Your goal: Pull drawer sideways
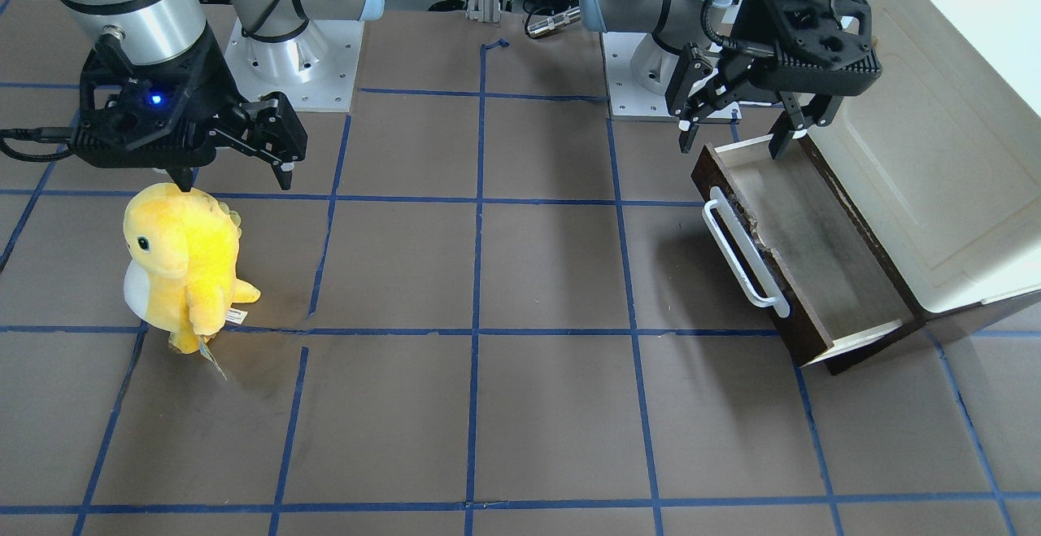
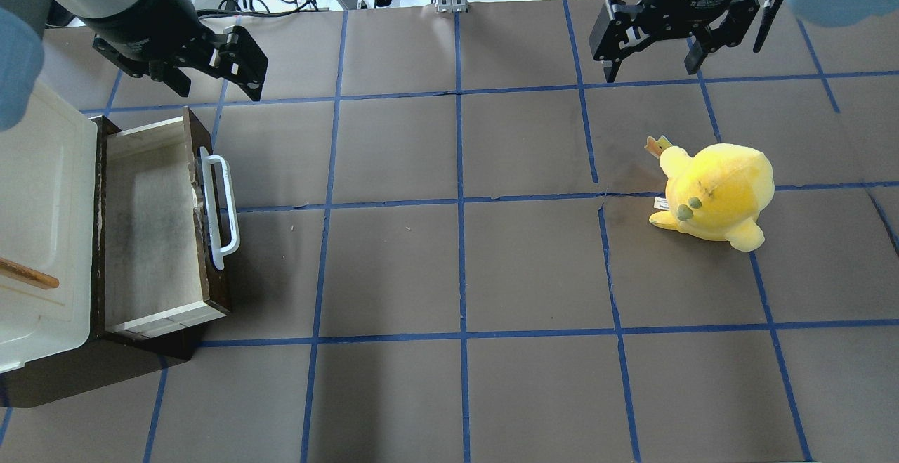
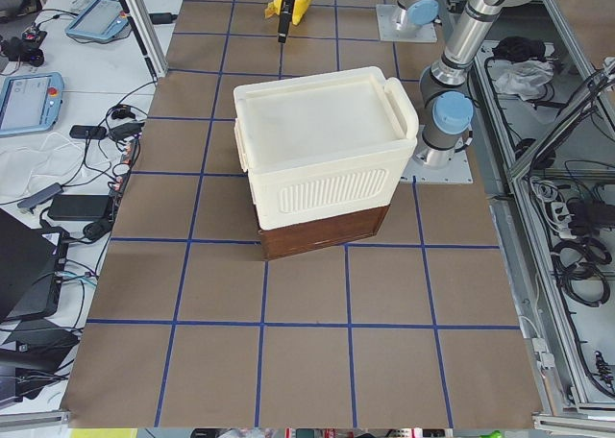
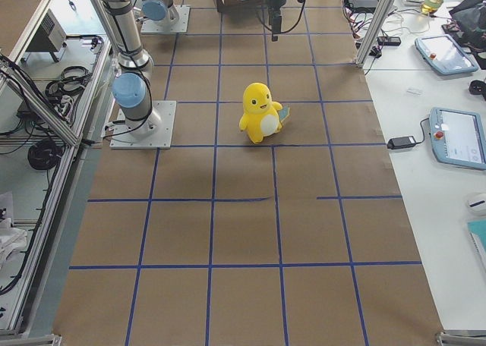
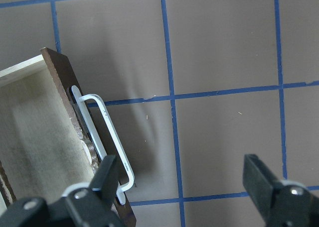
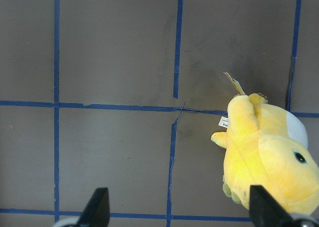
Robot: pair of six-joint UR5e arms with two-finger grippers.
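Overhead exterior view: the drawer [image 2: 147, 231] is at the table's [image 2: 463, 266] left end, beneath the cream cabinet [image 2: 42, 238]. It stands drawn out of the dark brown base, with its pale beige interior exposed. Its long white bar handle [image 2: 223, 210] runs along the dark brown front panel, facing the table centre.

Left gripper [image 2: 221, 94]: jaws apart, holding nothing. It hangs in the air close to the drawer's front and touches neither the drawer nor the handle. In the left wrist-mounted view, one finger [image 5: 107, 174] lies over the near end of the handle, and the other finger [image 5: 264, 179] lies over bare table surface. The drawer front and handle fill the left part of that view.

Right gripper [image 2: 650, 73]: jaws apart, holding nothing. It hangs above the table on the right side, well apart from the drawer. A yellow plush toy [image 2: 716, 192] stands upright on the table near it, not in contact with the fingers. In the right wrist-mounted view, the toy is at the lower right.

Blue tape lines [image 2: 460, 203] divide the brown table surface into squares.
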